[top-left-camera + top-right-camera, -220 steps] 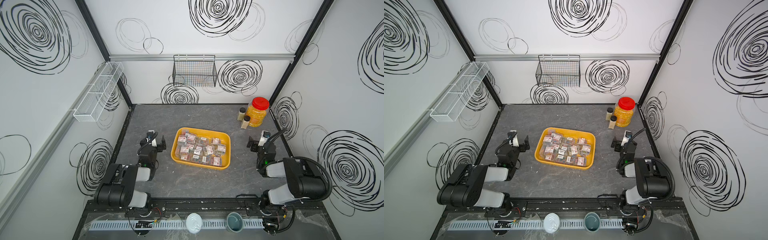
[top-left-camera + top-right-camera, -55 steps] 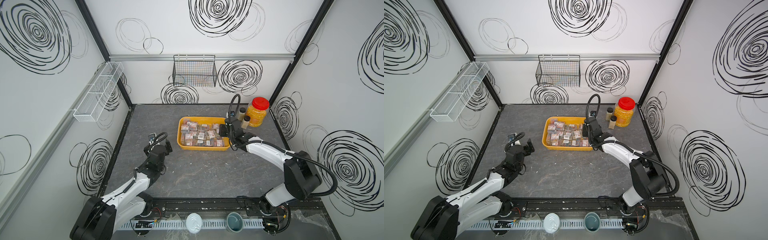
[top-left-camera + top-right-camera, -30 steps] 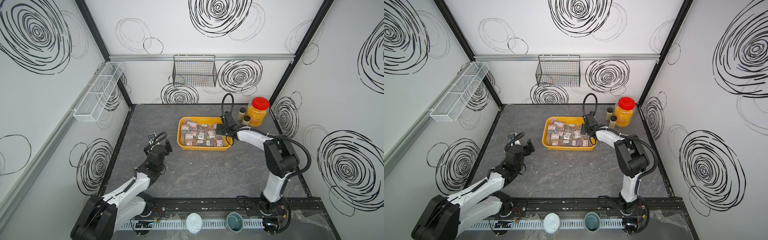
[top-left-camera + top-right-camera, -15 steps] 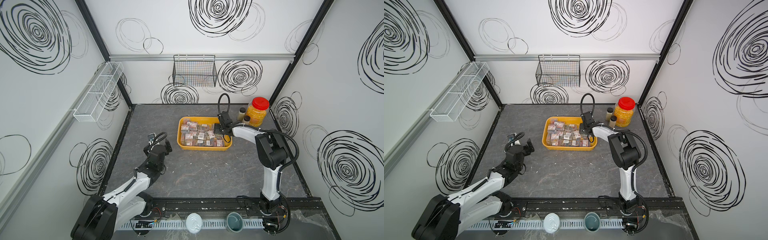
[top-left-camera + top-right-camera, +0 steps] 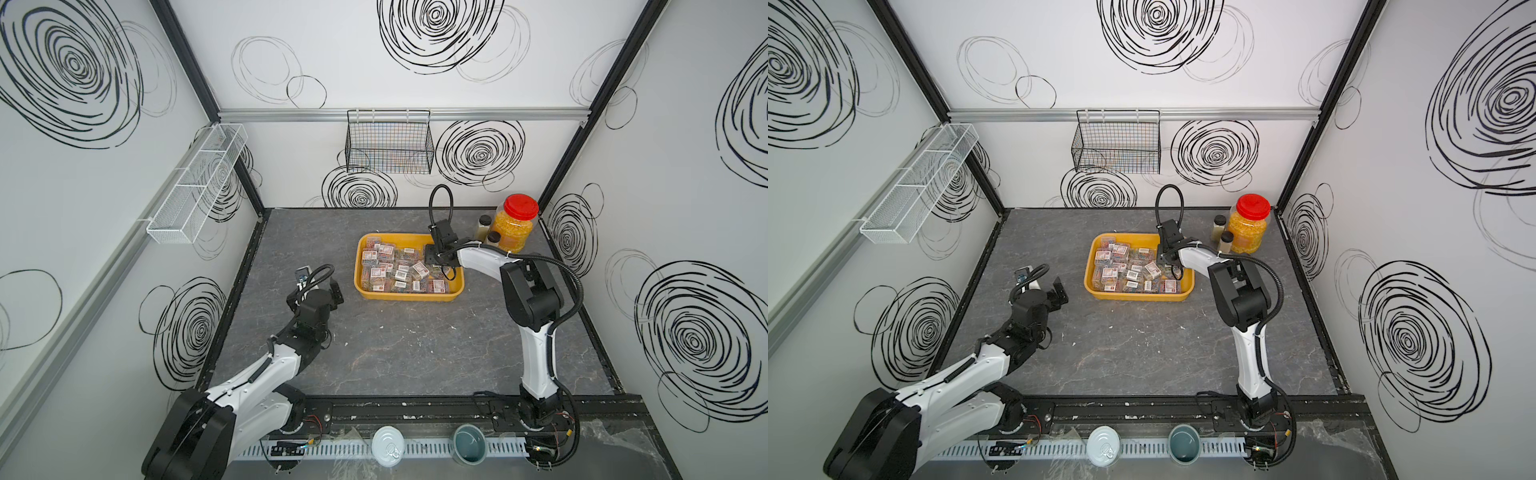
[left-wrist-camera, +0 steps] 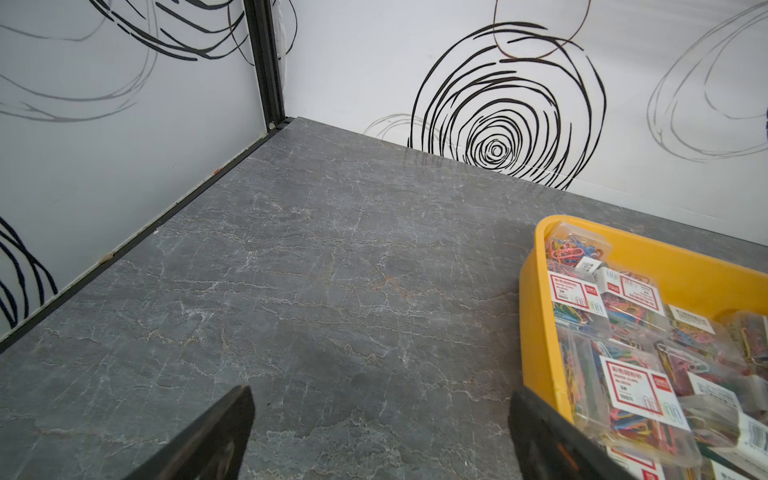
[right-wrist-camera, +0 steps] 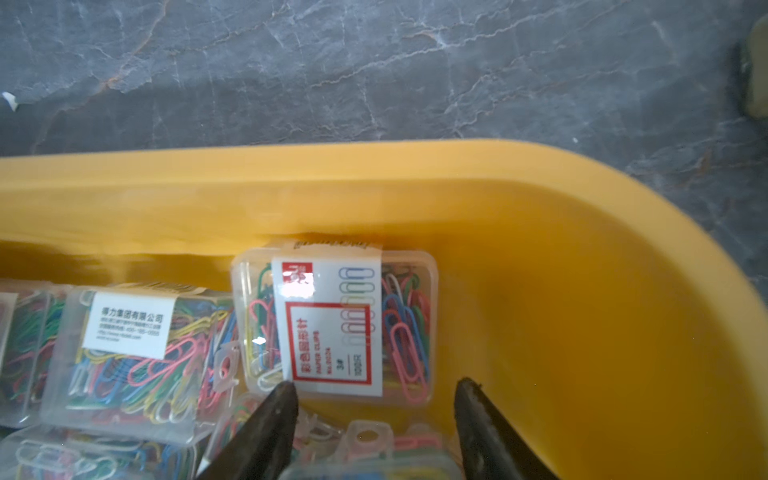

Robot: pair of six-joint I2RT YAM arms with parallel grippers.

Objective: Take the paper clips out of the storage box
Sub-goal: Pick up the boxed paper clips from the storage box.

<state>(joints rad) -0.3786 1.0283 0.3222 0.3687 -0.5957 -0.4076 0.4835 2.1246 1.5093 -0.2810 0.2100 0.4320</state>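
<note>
We found the storage box [image 7: 561,257] to be smooth yellow plastic with a soft sheen. The paper clips [image 7: 332,324] were colour-coated wire in clear, glossy plastic cases with white paper labels. The desk [image 6: 291,291] looked like matt grey stone with pale veins, while the black wire basket [image 5: 388,141] and the white mesh rack [image 5: 195,187] appeared to be thin painted metal.

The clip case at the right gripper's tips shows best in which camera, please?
Right wrist view: the case sits centred, label legible, at the right gripper. In both top views it cannot be picked out; the left wrist view misses it.
</note>
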